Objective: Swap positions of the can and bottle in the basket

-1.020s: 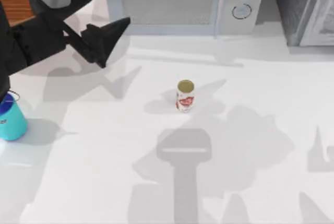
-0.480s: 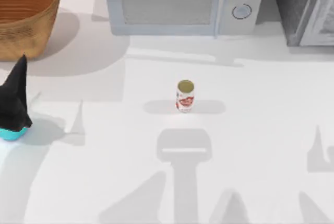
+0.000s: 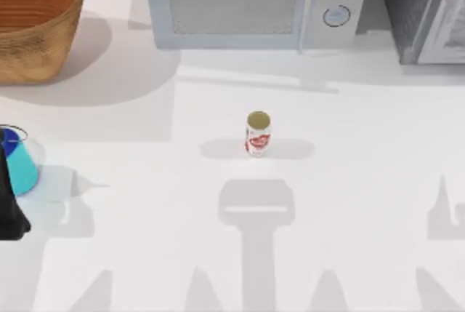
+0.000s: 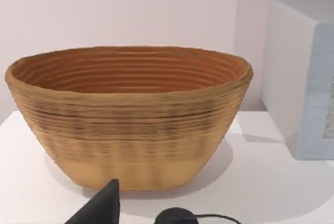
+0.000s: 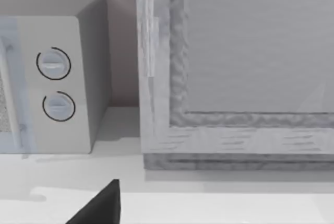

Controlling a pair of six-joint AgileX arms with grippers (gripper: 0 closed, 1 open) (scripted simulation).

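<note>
A large round woven wicker basket point(image 4: 130, 114), tan-brown outside with a ribbed orange-brown inside, is sitting on the white tabletop point(image 4: 271, 182) before a pale wall. A white box-shaped microwave point(image 4: 302, 78) is standing just beside it. One black gripper fingertip point(image 4: 102, 205) (the left arm's own) is poking into view.
</note>
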